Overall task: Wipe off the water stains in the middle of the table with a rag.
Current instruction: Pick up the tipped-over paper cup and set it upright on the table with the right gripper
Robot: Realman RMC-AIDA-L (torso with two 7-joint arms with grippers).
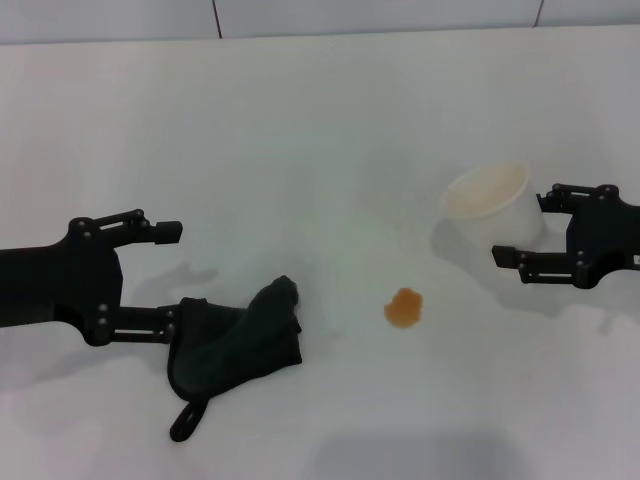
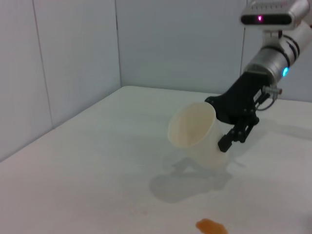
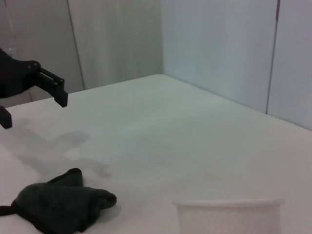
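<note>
The rag [image 1: 240, 335], dark green-black with a loop strap, lies crumpled on the white table [image 1: 300, 150] at the front left; it also shows in the right wrist view [image 3: 63, 207]. My left gripper [image 1: 170, 280] is open just left of the rag, its near finger at the rag's edge. The orange-brown water stain [image 1: 404, 307] lies right of the rag, and it shows in the left wrist view [image 2: 212, 226]. My right gripper [image 1: 525, 228] holds a white cup to the right of the stain.
The white paper cup [image 1: 487, 203] is tilted in the right gripper, a little above the table, as the left wrist view [image 2: 195, 134] shows. A grey-white tiled wall [image 1: 300, 15] runs along the table's far edge.
</note>
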